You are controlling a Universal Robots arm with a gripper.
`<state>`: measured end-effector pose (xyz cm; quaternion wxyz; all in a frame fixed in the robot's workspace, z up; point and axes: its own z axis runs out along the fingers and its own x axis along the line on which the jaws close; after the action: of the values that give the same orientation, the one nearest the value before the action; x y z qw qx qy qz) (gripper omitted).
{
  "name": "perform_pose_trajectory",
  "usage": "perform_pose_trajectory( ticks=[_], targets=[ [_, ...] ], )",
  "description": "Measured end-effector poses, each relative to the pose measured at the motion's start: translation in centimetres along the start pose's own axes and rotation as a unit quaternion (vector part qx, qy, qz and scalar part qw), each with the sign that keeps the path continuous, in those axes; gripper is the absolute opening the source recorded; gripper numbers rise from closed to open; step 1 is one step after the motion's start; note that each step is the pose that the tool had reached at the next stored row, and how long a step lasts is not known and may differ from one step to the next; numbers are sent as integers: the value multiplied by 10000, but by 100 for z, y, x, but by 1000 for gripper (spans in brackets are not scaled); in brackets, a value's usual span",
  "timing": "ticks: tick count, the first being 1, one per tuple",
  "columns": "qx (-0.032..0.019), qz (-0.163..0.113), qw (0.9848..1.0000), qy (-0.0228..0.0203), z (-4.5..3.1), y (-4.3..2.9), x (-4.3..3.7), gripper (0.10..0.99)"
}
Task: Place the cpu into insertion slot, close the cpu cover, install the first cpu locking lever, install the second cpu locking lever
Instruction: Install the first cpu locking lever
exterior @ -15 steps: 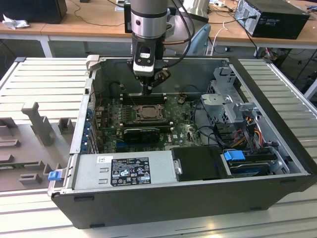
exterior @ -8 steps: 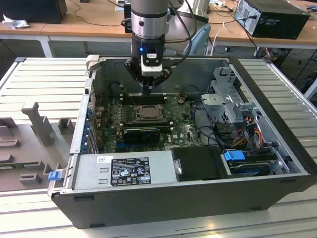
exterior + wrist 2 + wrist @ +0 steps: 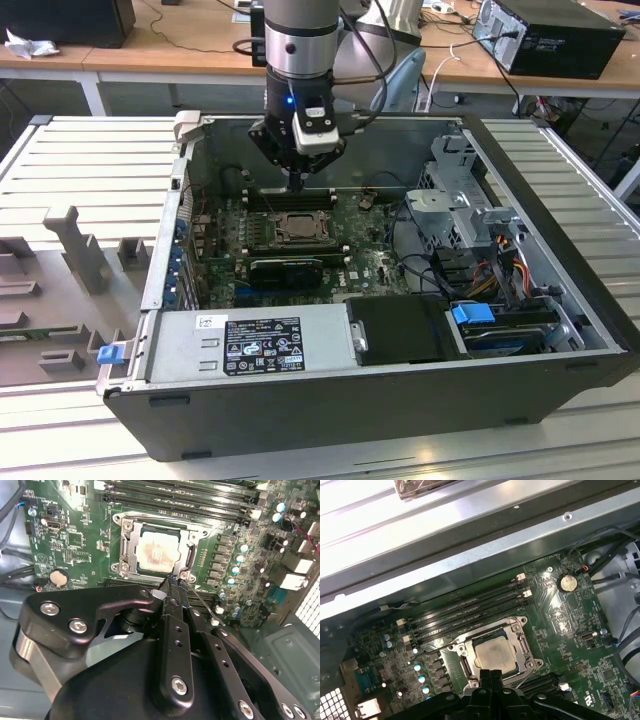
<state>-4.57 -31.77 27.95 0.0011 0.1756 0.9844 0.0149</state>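
Tool (image 3: pixel 491 676) tips together beside cpu cover (image 3: pixel 488 632)

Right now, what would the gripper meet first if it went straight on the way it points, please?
Most likely the rim of the cpu cover, lying shut over the cpu; the gripper is right at that rim, though depth is unclear.

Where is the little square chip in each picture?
Exterior view: the cpu sits on the green motherboard, by the gripper.
Second wrist view: cpu just past the gripper.
First wrist view: cpu, likewise.
Shared landmark: the long black memory slots beside the cpu.
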Motion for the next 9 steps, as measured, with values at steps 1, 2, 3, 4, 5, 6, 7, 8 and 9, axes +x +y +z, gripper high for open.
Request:
perform_pose_trajectory(
  ticks=[1,2,3,4,5,6,7,8,9],
  targets=[
    [0,-51,10000,1,0,0,0,106],
    [0,-93,10000,3,0,0,0,106],
    [0,-139,9999,4,0,0,0,106],
    [1,-184,9998,6,0,0,0,106],
    [1,-254,9997,7,0,0,0,106],
    [1,-300,9996,9,0,0,0,106],
    [1,-359,9994,11,0,0,0,106],
    [1,-406,9992,12,0,0,0,106],
    [1,-458,9990,13,0,0,0,106]
  ],
)
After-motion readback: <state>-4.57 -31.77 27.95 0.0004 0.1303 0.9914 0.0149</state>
